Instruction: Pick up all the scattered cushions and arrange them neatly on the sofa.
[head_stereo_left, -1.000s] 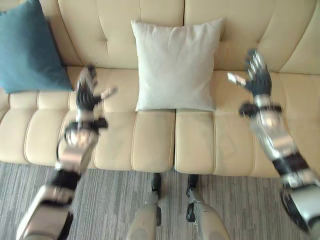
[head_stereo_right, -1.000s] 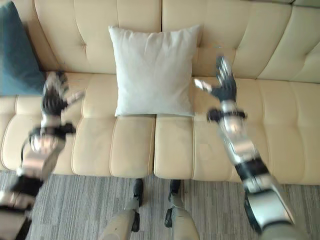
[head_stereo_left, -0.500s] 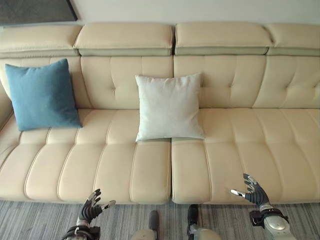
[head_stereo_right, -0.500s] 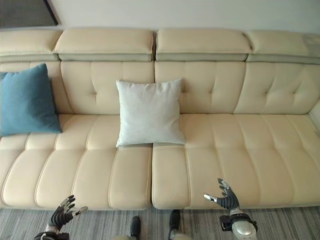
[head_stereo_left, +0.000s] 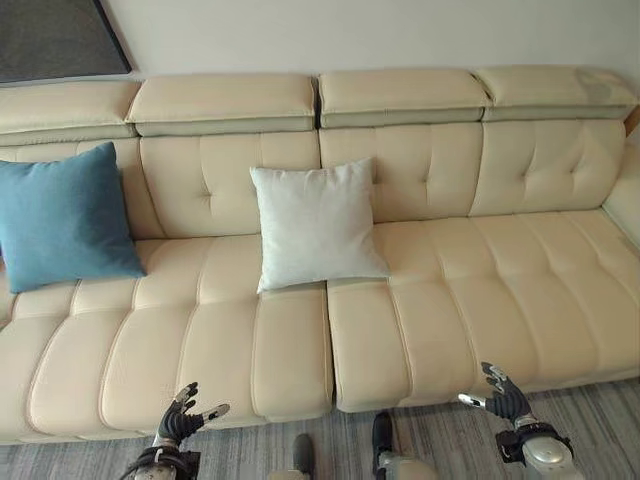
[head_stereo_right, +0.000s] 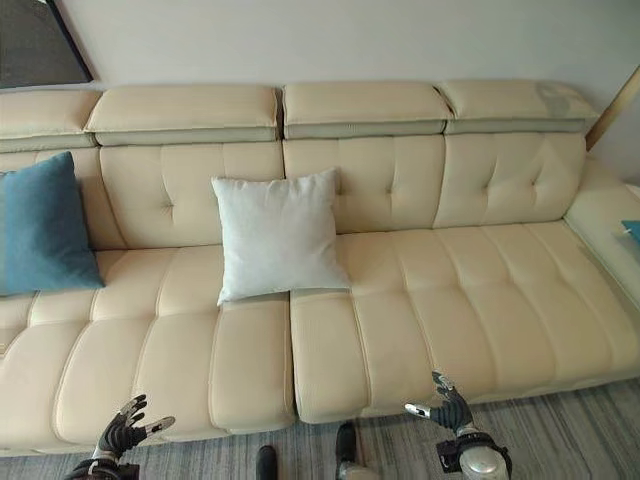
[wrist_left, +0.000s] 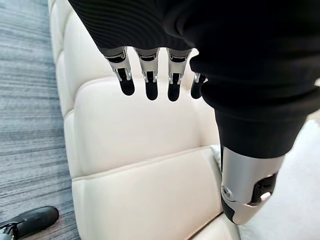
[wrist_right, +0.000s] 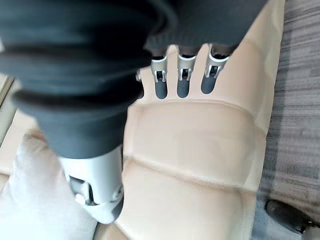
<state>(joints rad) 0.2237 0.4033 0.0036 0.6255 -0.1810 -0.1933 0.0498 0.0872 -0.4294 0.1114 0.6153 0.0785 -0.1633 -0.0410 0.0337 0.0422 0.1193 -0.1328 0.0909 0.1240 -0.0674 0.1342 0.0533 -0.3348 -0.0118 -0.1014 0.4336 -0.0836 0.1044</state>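
The blue cushion runs off the frame's edge at the sofa's left end. At the sofa's right end, a small blue thing is cut off, too little showing to identify.

sofa against wall, floor before it | one cushion at left end against backrest | second cushion mid-seat, propped upright

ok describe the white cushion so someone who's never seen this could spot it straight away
Start at the long cream sofa. The white cushion leans upright against its backrest near the middle, above the seam between two seat sections. The other cushion, at the left end, is blue.
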